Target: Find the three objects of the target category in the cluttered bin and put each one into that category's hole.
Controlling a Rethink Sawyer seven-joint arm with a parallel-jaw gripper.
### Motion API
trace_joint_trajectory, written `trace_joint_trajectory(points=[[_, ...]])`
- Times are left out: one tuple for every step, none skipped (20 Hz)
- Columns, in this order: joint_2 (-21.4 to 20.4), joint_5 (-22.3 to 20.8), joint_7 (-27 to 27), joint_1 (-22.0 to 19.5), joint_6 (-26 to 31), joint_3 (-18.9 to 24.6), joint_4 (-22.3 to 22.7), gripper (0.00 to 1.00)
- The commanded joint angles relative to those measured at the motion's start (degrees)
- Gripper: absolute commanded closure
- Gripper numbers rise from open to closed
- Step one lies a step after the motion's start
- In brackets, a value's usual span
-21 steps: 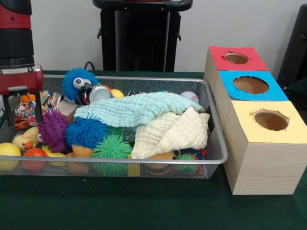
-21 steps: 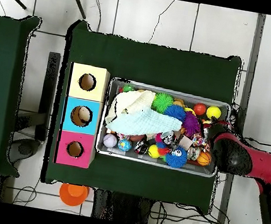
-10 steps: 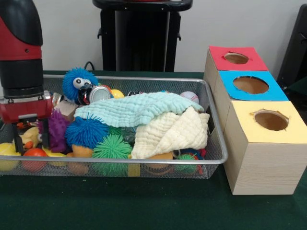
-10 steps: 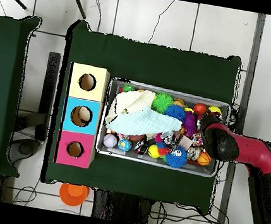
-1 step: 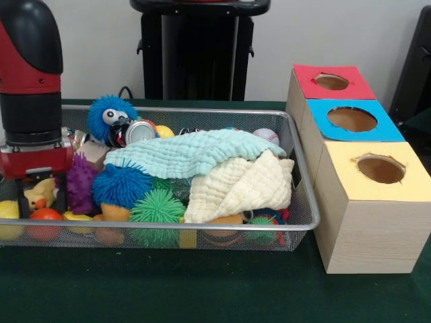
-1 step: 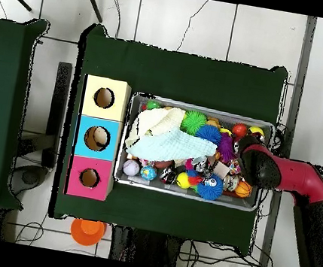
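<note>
My gripper (image 5: 40, 204) hangs low in the left end of the wire bin (image 5: 202, 229), open, with its fingers either side of a yellow rubber duck (image 5: 40, 193). A purple spiky ball (image 5: 81, 183) sits just to its right, and a red ball (image 5: 46, 217) and a yellow ball (image 5: 8, 210) lie below it. From overhead, the gripper (image 6: 246, 148) is at the right end of the bin (image 6: 199, 107). The red (image 5: 333, 81), blue (image 5: 352, 119) and yellow (image 5: 380, 169) hole boxes stand to the right of the bin.
A teal cloth (image 5: 188, 152) and a cream cloth (image 5: 239, 187) cover the bin's middle and right. Around them lie a blue fuzzy toy with eyes (image 5: 108, 116), a crushed can (image 5: 133, 131), blue (image 5: 121, 185) and green (image 5: 156, 207) spiky balls and a baseball (image 5: 265, 136).
The arm has shifted right and come down into the bin's left end. Its fingers now reach among the toys around the duck.
</note>
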Motion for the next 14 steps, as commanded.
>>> trace_joint_trajectory(points=[[0.6, -4.3, -8.0, 2.9, 8.3, -6.5, -6.0, 0.00], [0.2, -4.2, -7.8, 3.2, 8.3, -6.9, -5.8, 0.00], [-0.2, -4.2, -7.7, 3.5, 8.6, -7.4, -5.7, 0.00], [-0.5, -4.0, -7.6, 3.7, 8.8, -7.8, -5.5, 0.00], [-0.8, -3.7, -7.5, 4.0, 9.0, -8.2, -5.3, 0.00], [-0.9, -3.6, -7.1, 4.5, 9.3, -8.7, -5.3, 0.00], [-1.0, -3.3, -7.1, 4.9, 10.1, -9.2, -5.4, 0.00], [-1.0, -2.9, -7.1, 5.4, 11.0, -9.7, -5.5, 0.00], [-1.1, -2.6, -7.1, 5.8, 11.8, -10.2, -5.6, 0.00], [-1.0, -2.6, -6.9, 6.4, 12.2, -10.6, -5.9, 0.00], [-1.0, -2.4, -6.9, 7.1, 13.4, -11.3, -6.2, 0.00], [-0.6, -2.4, -6.9, 7.6, 14.1, -11.8, -6.6, 0.00], [-0.2, -2.0, -7.1, 8.2, 15.6, -12.3, -7.0, 0.00], [0.0, -1.8, -7.2, 8.5, 16.2, -12.6, -7.2, 0.00]])
